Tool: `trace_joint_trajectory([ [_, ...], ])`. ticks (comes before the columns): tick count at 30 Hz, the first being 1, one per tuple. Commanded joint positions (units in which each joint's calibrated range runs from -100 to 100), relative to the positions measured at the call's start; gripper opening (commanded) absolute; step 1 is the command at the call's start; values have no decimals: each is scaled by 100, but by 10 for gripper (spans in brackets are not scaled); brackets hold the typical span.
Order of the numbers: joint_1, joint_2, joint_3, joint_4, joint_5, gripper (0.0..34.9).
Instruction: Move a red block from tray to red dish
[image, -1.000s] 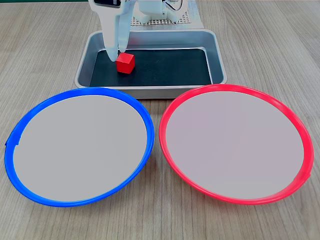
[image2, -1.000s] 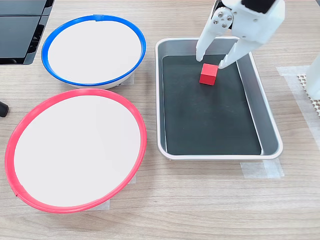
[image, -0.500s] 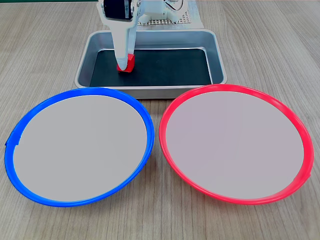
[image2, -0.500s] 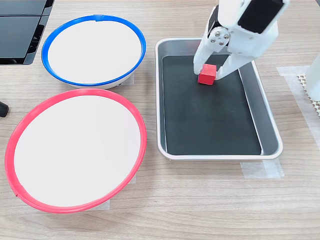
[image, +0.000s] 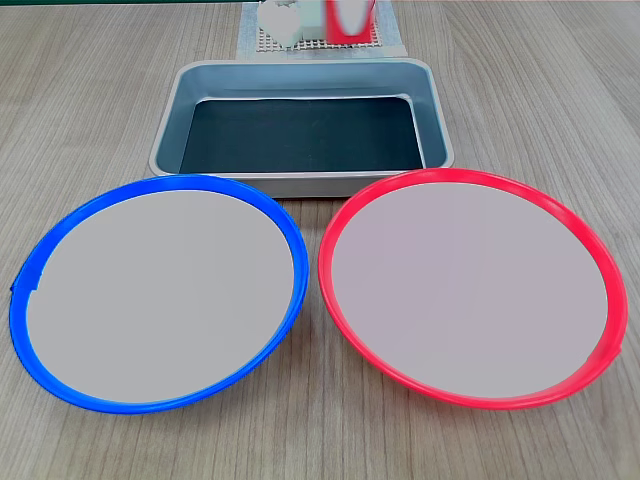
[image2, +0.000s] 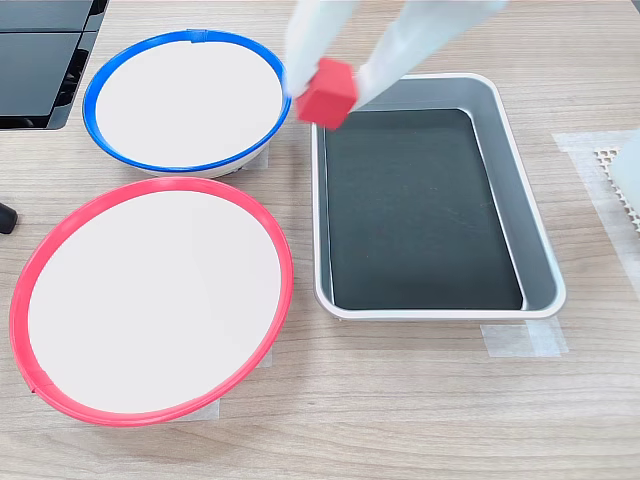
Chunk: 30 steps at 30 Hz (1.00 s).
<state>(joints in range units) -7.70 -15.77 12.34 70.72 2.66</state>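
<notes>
The end effector is gripping the red block in the air, over the tray's corner nearest the blue-rimmed plate, apart from the red dish.

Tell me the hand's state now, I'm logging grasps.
Hand: closed on the block, lifted above the tray.

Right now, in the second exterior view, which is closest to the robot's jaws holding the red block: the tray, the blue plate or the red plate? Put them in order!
From the gripper holding the red block, in the second exterior view:
1. The tray, just below and to the right. The blue plate, just left, is too close to call.
2. The red plate, lower left, farthest.
</notes>
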Motion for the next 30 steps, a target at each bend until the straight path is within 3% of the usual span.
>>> trace_joint_trajectory([
  [1,-543,1027,-1011,-927,-98,2],
  [8,-590,2477,-856,-2660,230,5],
  [10,-496,2767,-720,-3064,357,26],
  [13,-383,3014,-583,-3485,532,80],
  [16,-280,3134,-556,-3700,625,209],
  [18,-232,3100,-501,-3807,645,233],
  [21,-167,2733,-210,-3989,674,225],
  [22,-138,2503,8,-4129,674,201],
  [26,69,1019,1383,-5078,493,29],
  [27,172,524,1820,-5351,376,3],
  [30,473,-986,3131,-5813,103,3],
])
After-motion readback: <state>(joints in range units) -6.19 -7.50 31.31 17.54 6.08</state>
